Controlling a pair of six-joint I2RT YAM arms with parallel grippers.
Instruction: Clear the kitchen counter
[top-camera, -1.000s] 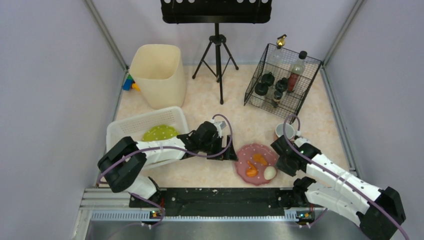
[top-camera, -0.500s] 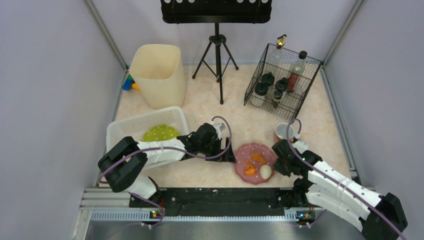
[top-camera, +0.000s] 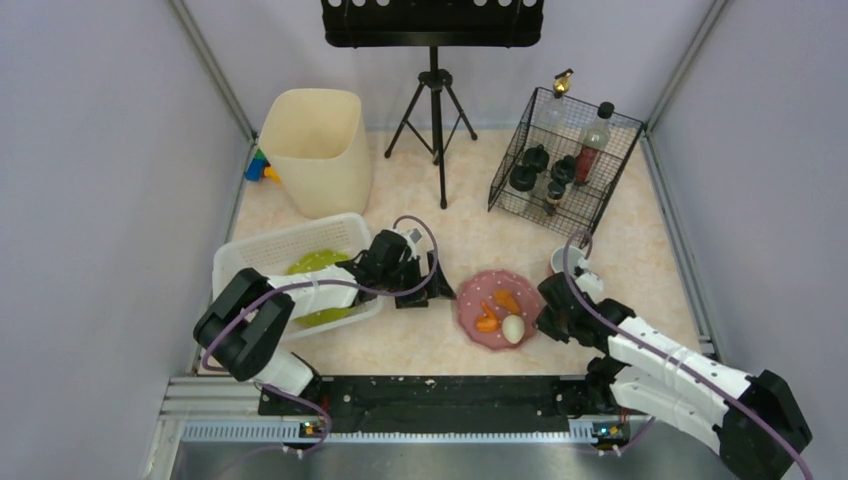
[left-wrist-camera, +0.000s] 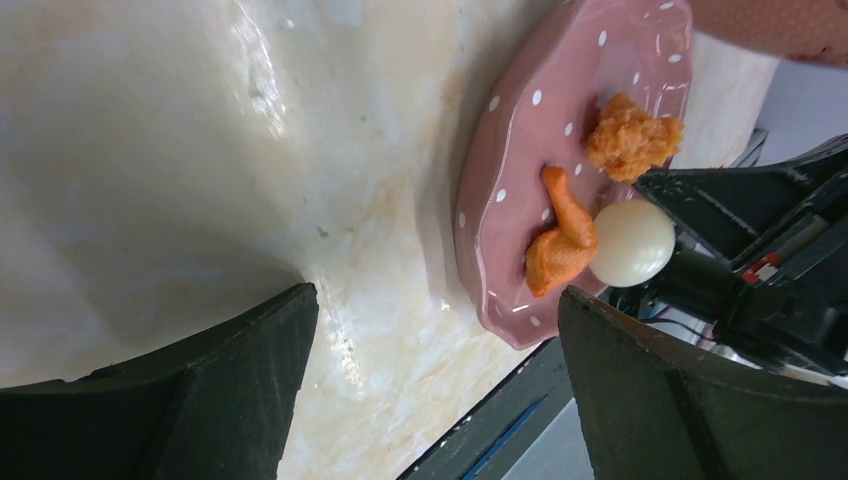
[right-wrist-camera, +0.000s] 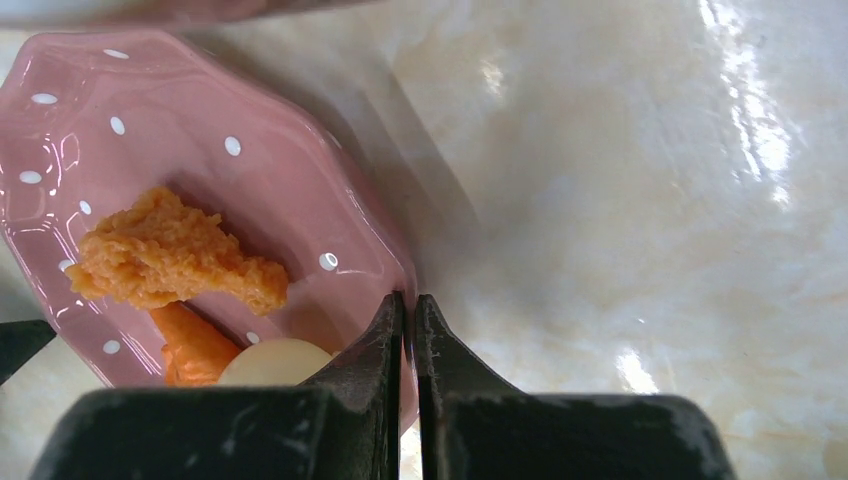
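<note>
Right fingers (right-wrist-camera: 365, 385) pinch the pink plate (right-wrist-camera: 200, 120) by its rim; left fingers (left-wrist-camera: 230, 385) spread wide.

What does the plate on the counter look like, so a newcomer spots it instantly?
On the beige marbled counter, near the front edge, right of the white basket: a white-dotted pink plate. Only it carries food: orange pieces and a white egg.
</note>
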